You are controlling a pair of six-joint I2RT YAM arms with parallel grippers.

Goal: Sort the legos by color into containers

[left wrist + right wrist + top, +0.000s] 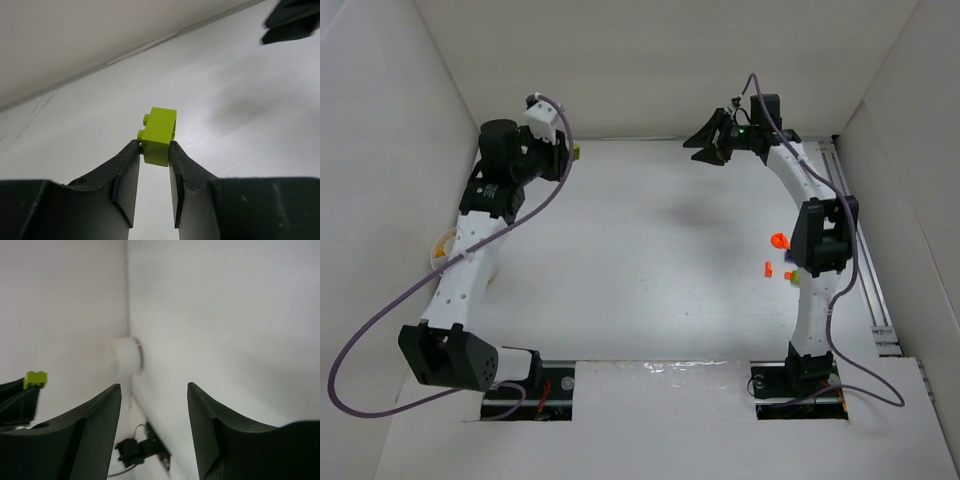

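My left gripper (152,145) is shut on a lime-green lego (160,135), held above the white floor at the back left; the lego peeks out by the fingers in the top view (576,151) and shows in the right wrist view (35,379). My right gripper (705,143) is open and empty, raised at the back right; its jaws stand wide apart in the right wrist view (154,390). Orange legos (779,241) (769,267), a purple one (789,259) and a green one (795,277) lie beside the right arm. A translucent container (442,246) sits by the left arm, also seen in the right wrist view (127,356).
White walls enclose the floor on the left, back and right. A metal rail (860,240) runs along the right side. Purple cables (380,320) loop from both arms. The right gripper's tip (292,22) shows in the left wrist view.
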